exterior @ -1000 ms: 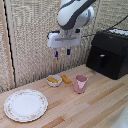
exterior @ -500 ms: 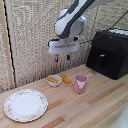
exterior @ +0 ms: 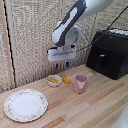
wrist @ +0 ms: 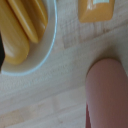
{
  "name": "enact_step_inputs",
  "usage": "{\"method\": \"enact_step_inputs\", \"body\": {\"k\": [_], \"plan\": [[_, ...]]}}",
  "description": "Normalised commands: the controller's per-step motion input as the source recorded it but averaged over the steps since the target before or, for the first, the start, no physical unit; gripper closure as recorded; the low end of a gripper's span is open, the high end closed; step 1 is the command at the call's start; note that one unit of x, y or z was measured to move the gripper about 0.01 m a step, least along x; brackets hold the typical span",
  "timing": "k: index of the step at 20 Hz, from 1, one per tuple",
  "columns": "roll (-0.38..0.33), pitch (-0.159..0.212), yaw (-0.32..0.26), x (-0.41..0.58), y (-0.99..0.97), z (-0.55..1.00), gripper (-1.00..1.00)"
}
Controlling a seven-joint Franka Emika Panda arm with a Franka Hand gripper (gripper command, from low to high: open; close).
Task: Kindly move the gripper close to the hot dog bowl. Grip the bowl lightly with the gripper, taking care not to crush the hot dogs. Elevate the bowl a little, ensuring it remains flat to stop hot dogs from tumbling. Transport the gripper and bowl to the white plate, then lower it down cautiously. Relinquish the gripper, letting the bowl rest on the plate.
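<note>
the bowl (exterior: 54,80) with hot dogs (exterior: 52,79) sits at 7 o'clock below the pincer (exterior: 62,65), whose fingers stand apart, empty.

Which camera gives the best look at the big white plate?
The exterior view. There the white plate shows whole, patterned rim included, on the wooden table toward that view's left. The wrist view shows none of it, only part of the hot dog bowl and what lies nearby.

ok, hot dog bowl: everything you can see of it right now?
The hot dog bowl is small, shallow, round and white, glossy like ceramic or plastic. It sits upright on the wooden table, holding yellow-orange hot dogs lying side by side. The orange block lies close beside it. The gripper hovers above, not touching.
</note>
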Motion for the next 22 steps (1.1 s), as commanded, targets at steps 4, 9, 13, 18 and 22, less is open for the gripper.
{"method": "enact_step_inputs", "body": {"k": [4,9,13,18,22], "plan": [[-0.005,0.088,0.003,0.165,-0.07,-0.34,-1.00],[-0.024,0.087,0.006,0.041,0.00,-0.33,-1.00],[-0.031,0.046,0.019,0.139,0.00,-0.28,-1.00],[-0.016,0.001,0.036,0.238,0.00,-0.22,1.00],[-0.016,0.000,0.027,0.184,0.00,-0.18,1.00]]}}
